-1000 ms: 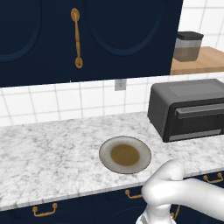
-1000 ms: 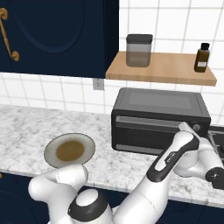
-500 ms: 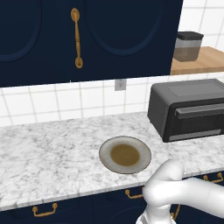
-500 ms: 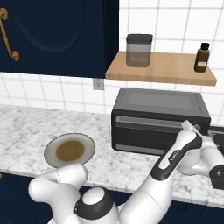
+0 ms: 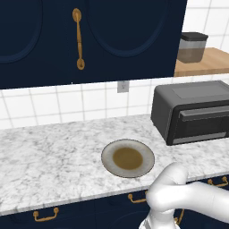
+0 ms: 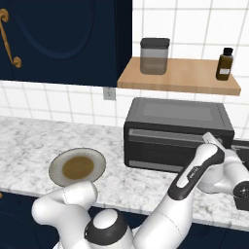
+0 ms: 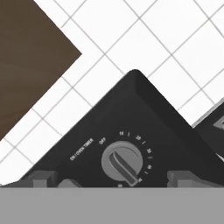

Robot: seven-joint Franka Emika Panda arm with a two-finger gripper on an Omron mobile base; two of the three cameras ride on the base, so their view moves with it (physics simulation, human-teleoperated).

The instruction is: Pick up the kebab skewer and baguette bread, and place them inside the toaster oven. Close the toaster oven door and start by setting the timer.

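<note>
The toaster oven (image 5: 195,112) sat on the marble counter (image 5: 49,156), closed, against the tiled wall; it served as the landmark here. Its door (image 6: 165,150) stood shut, the grey bar handle (image 6: 168,135) running along the door's top edge. Left of the oven, apart from it and nearer the counter's front edge, lay a round plate (image 5: 128,158) with a brown centre and nothing on it. Above the oven a wooden shelf (image 6: 180,77) carried a grey canister (image 6: 154,56) toward its left and a small dark bottle (image 6: 223,64) toward its right. A wall outlet (image 5: 122,86) sat on the tiles up and left of the oven. The arm reached past the oven's right front corner. The hand view faced the oven's control panel, where the timer knob (image 7: 123,161) lay between the two finger tips (image 7: 42,179). The gripper (image 7: 111,180) was released, jaws spread wide, gripping nothing; contact with the knob could not be told. Skewer and bread could not be made out.
</note>
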